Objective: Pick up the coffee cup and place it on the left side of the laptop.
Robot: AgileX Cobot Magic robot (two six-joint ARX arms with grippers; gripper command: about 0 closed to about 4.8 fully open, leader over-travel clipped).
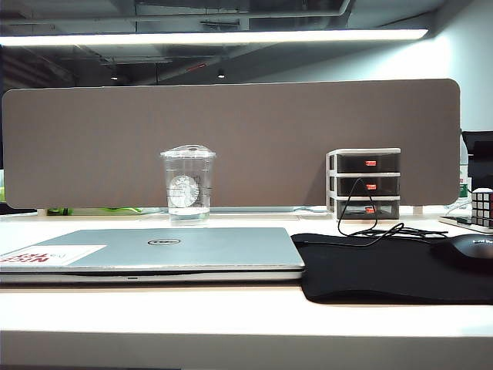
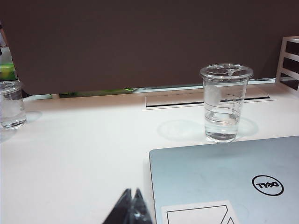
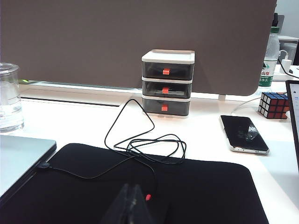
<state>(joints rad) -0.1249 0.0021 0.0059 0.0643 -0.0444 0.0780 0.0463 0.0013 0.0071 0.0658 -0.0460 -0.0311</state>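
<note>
The coffee cup (image 1: 188,183) is a clear lidded tumbler with a round white print. It stands upright on the white desk just behind the closed silver Dell laptop (image 1: 154,250). The left wrist view shows the cup (image 2: 225,102) beyond the laptop's lid (image 2: 219,177). My left gripper (image 2: 132,192) hangs shut and holds nothing, low over the bare desk beside the laptop's edge and well short of the cup. My right gripper (image 3: 131,187) is shut and holds nothing, over the black mouse pad (image 3: 196,186). The cup (image 3: 9,98) shows at that view's edge. Neither gripper appears in the exterior view.
A grey three-drawer organizer (image 1: 363,183) stands at the back, a black cable (image 3: 145,144) looping in front of it onto the pad. A mouse (image 1: 470,248), a Rubik's cube (image 3: 273,105), a phone (image 3: 244,134) and a bottle (image 3: 270,56) lie further right. A second clear cup (image 2: 10,105) stands far off. A brown partition (image 1: 231,139) walls the back.
</note>
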